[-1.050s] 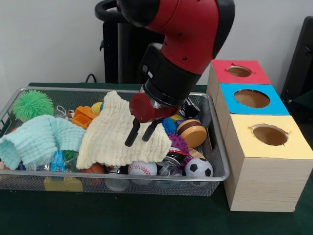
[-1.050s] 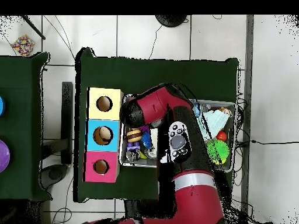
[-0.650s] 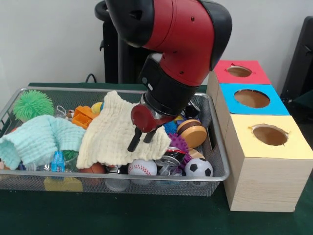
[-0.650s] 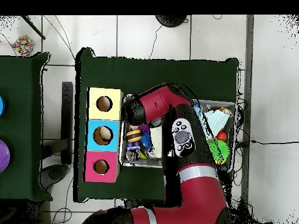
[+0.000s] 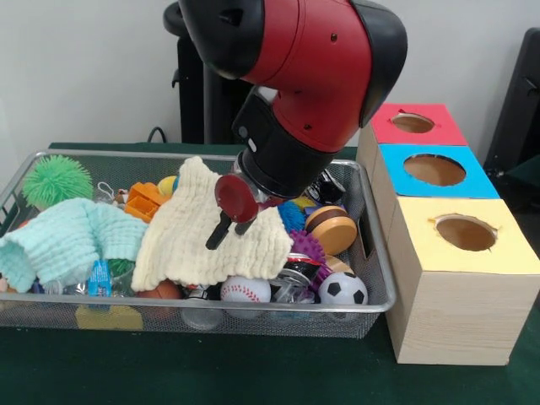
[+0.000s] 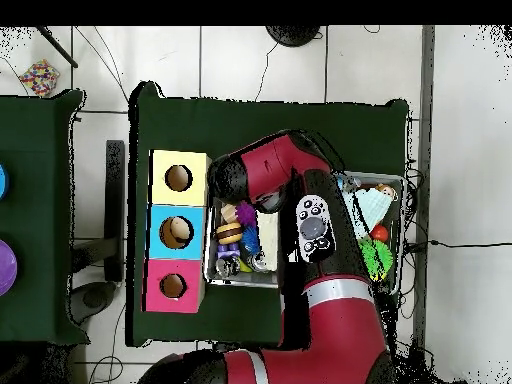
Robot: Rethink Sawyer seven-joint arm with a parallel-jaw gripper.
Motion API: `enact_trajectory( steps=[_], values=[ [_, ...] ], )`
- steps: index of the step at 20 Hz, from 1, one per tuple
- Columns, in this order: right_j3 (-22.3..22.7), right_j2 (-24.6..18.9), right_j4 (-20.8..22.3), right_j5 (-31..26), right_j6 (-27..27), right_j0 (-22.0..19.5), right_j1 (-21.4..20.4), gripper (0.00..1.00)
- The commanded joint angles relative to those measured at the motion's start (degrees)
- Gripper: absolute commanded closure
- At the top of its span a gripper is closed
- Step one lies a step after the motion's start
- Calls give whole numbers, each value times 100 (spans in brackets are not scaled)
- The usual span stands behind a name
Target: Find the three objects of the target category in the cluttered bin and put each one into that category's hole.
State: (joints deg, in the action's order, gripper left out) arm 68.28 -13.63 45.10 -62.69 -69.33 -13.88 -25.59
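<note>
Three boxes stand in a row along one side of the wire bin: a red box, a blue box and a yellow box, each with a round hole in its top. All of this rests on the green-covered desk.

The red and black arm reaches down over the middle of the bin, and its gripper hangs just above a cream cloth that lies draped over the clutter. The fingers are wide open with nothing between them, though the angle makes them look close together. Whether the tips touch the cloth cannot be told.

At the bin's front edge, below the cloth, lie a baseball and, nearer the corner by the yellow box, a small soccer ball. A brown and tan disc sits toward the side next to the boxes, with a purple spiky ball beside it. A mint green cloth fills the opposite end, and a green spiky ball sits in that end's back corner. An orange toy lies between the two cloths.

In the overhead view the arm covers most of the bin.
</note>
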Motion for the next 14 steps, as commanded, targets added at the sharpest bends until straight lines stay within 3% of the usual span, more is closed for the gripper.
enact_trajectory(
  steps=[1,7,11,14],
  values=[
    [-229,-377,268,-600,1934,-52,390,0],
    [-240,-407,308,-502,2010,-73,497,0],
    [-54,-224,655,322,1620,18,93,0],
    [-1,-115,901,514,1507,156,-187,0]
  ],
)
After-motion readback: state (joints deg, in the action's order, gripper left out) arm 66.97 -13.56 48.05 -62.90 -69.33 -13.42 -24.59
